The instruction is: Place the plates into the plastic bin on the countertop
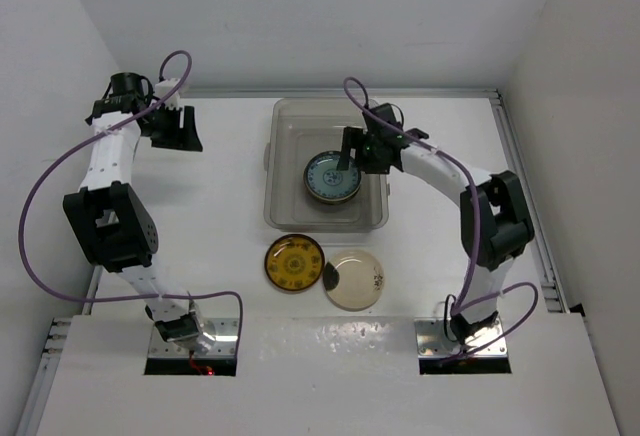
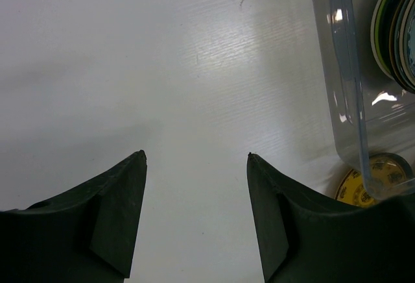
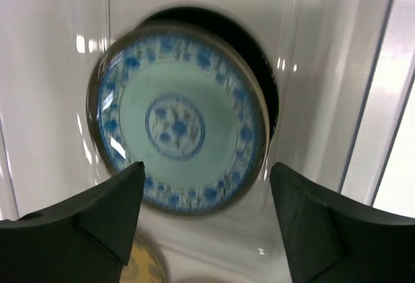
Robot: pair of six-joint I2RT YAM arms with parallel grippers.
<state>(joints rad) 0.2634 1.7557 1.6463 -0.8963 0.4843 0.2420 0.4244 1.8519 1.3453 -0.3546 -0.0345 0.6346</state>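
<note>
- The plates are split between two places. A pale blue-teal plate [image 3: 180, 124] lies flat inside the plastic bin [image 1: 290, 141], directly beneath the right gripper [image 3: 207, 166]. A black plate [image 3: 259, 62] shows as a dark crescent past its far edge.
- The right gripper's jaws stand wide apart above the blue-teal plate's near rim and hold nothing.
- An amber plate [image 1: 293, 262] and a cream plate [image 1: 355, 278] lie on the countertop [image 1: 230, 206]. They are outside the bin, toward the base from the right gripper, and touching or nearly so.
- The left gripper [image 2: 196, 154] is open and empty over bare countertop, with the bin wall off to one side.
- We see three risks:
  - The blue-teal plate looks slightly blurred and sits off-centre on the black one, so it may not be settled and could slide.
  - A finger lifting out carelessly could catch its rim.
  - The two outside plates lie flat on a smooth surface, so a grasp may skid one into the other.
- Each view adds something:
  - Only the top view shows the two plates outside the bin in full and both arms together.
  - Only the right wrist view shows the black plate underneath.
  - Only the left wrist view shows the stack [image 2: 392, 30] edge-on through the clear wall: several rims, one lime green.
</note>
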